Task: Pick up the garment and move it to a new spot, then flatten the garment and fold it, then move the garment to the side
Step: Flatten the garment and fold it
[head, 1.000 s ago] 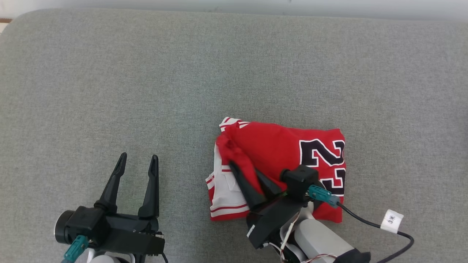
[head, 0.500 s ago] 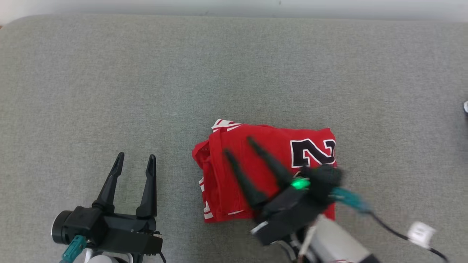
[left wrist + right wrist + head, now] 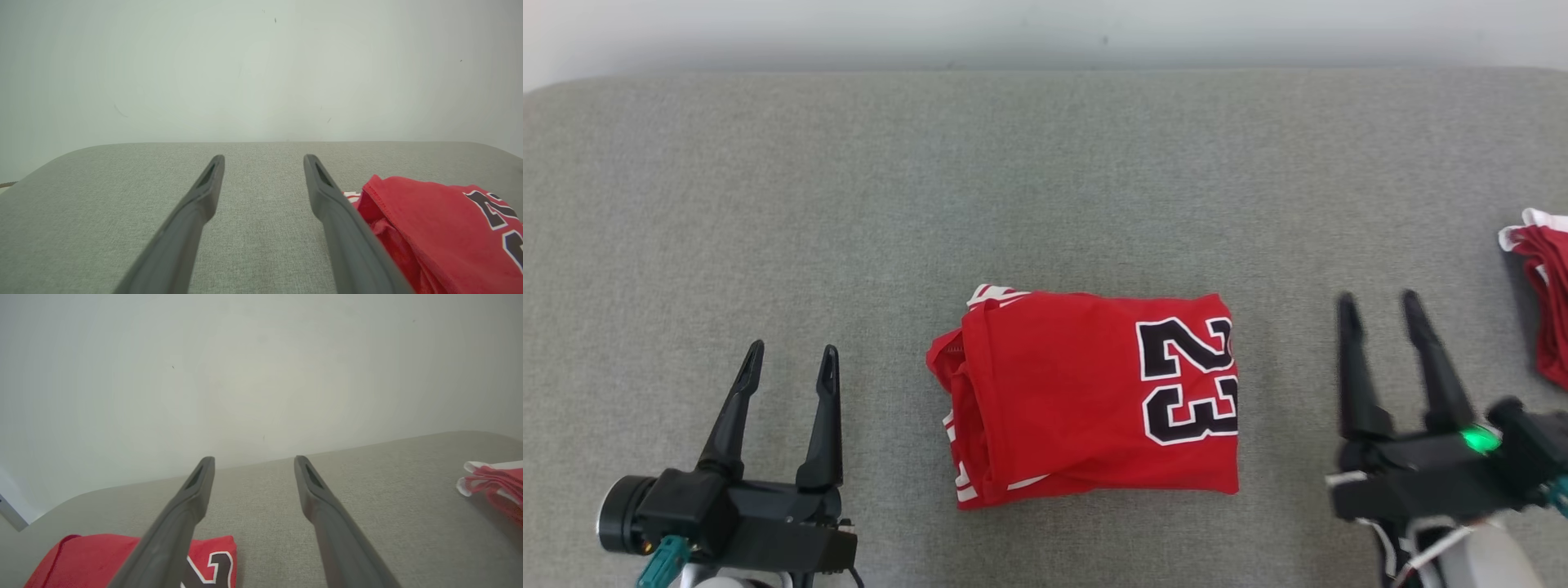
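Grey fabric worktop (image 3: pixel 1045 163), folded red number 23 jersey (image 3: pixel 1062 392) at its middle.
The right gripper (image 3: pixel 1379 299) has released the jersey and drawn back to its right, jaws apart and empty; the left gripper (image 3: pixel 792 349) waits open too, well clear. The fold looks done, so moving the jersey aside likely remains.

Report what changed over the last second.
The right end effector let go of the fold at the left of the red jersey and pulled back to the jersey's right, open and clear. The fold now lies flat. The left end effector stayed open, off the jersey. The camera shifted too.
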Controlling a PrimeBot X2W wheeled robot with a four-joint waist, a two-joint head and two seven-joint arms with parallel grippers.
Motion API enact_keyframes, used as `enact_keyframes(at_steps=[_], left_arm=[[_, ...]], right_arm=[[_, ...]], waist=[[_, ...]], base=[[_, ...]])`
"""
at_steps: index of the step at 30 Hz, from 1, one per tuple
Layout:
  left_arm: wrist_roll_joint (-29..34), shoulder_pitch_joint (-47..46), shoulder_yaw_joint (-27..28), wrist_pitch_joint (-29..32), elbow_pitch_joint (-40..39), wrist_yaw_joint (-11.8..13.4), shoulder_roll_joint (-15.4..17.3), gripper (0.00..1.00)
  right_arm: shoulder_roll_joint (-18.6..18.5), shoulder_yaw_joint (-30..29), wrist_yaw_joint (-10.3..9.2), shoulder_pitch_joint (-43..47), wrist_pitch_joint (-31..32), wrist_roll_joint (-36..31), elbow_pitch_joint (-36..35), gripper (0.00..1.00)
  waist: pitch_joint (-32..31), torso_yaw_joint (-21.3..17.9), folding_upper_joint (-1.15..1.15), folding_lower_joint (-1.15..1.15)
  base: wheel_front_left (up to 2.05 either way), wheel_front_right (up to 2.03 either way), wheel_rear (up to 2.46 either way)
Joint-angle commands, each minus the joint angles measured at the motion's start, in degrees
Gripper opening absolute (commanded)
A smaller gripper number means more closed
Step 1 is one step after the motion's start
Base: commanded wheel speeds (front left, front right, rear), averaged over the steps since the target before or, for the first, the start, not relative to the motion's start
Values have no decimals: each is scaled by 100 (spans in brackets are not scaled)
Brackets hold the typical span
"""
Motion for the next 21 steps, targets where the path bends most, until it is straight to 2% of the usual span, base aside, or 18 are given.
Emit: enact_keyframes(at_steps=[1, 6, 12, 21], left_arm=[[27, 111, 31, -22, -35, 32, 53, 100], [66, 283, 90, -22, -152, 82, 99, 100], [75, 483, 97, -22, -190, 101, 127, 100], [62, 524, 51, -22, -115, 130, 147, 100]], right_arm=[[-60, -165, -5, 174, 32, -202, -42, 100], [-107, -627, -5, 605, 116, -636, -112, 100], [-66, -802, -5, 1000, 246, -907, -246, 100], [19, -916, -5, 1218, 374, -982, -388, 100]], waist=[[-88, -80, 0, 1], [-239, -193, 0, 1], [-392, -237, 0, 1], [-423, -182, 0, 1]], base=[[0, 0, 0], [0, 0, 0], [0, 0, 0], [0, 0, 0]])
